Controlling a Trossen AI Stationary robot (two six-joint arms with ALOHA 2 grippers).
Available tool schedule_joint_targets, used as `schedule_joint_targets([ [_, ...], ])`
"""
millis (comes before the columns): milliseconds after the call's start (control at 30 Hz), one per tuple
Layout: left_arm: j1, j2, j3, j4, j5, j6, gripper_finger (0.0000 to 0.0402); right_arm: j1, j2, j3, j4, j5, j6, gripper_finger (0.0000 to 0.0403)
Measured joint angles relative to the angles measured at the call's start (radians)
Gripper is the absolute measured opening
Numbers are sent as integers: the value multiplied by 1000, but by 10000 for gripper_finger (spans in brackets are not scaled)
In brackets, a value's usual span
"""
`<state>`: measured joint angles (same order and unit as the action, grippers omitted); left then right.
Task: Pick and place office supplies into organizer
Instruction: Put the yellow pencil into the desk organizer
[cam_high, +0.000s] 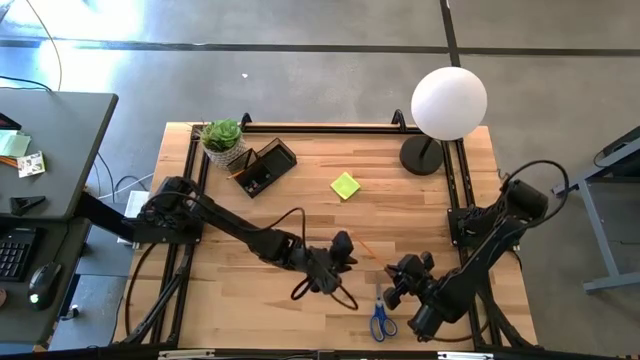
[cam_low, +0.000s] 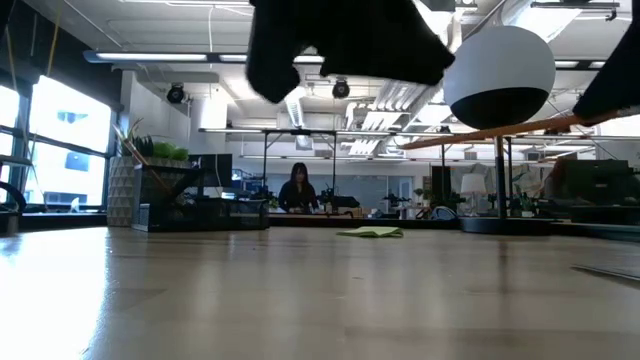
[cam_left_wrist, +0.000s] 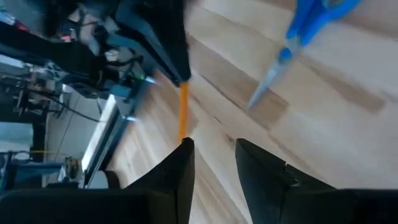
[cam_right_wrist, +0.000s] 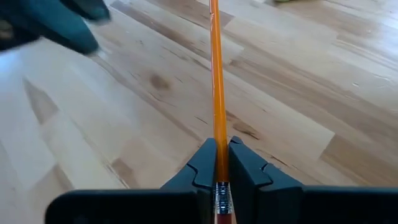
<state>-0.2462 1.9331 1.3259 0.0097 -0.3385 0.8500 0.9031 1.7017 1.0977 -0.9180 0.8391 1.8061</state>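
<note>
Pencil (cam_right_wrist: 218, 93) sits clamped in the right tool (cam_right_wrist: 218, 163), fingers pinched on the metal-ferrule end, orange shaft sticking straight out ahead over the tabletop (cam_high: 300, 190). Reads as a handoff: left tool (cam_left_wrist: 214, 158) is right at the pencil's free end, fingers parted with a gap between them, nothing held, lined up to receive. Likely reason: the organizer (cam_high: 263, 166) is far-left, beside the potted plant (cam_high: 222, 135), on the left arm's side. Pencil is thin, smooth, painted wood, rigid; an end grip leaves it long and levered, so it could pivot in the pinch. Scissors (cam_high: 381, 318) lie flat at the near edge just beside the right tool: blue plastic handles, steel blades. Sticky-note pad (cam_high: 345, 185) lies yellow-green, square, flat, mid-tabletop, well apart from the organizer. Organizer is a dark, boxy, open-topped rectangle, set at an angle. Lamp (cam_high: 448, 102) far-right: white matte globe on a black round base. Tabletop is pale butcher-block wood strips.
</note>
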Motion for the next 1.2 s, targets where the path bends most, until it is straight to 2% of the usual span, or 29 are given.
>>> schedule_joint_targets([
  [167, 4, 40, -2, 16, -58, 38, 106, -2, -19, 0, 16, 1, 0, 16],
  [233, 4, 71, 5, 101, -91, 55, 106, -6, -21, 1, 21, 2, 0, 16],
  [400, 4, 106, 5, 189, -149, 94, 106, -22, -21, 1, 53, -1, -41, 16],
  [500, 3, 113, 10, 166, -182, 100, 106, -27, -21, 1, 63, 0, -58, 16],
  [933, 24, 118, 18, 209, -167, 92, 106, -27, -21, 1, 92, 26, -87, 18],
  [1200, 32, 118, 18, 146, -130, 88, 106, -28, -22, 1, 95, 32, -87, 18],
])
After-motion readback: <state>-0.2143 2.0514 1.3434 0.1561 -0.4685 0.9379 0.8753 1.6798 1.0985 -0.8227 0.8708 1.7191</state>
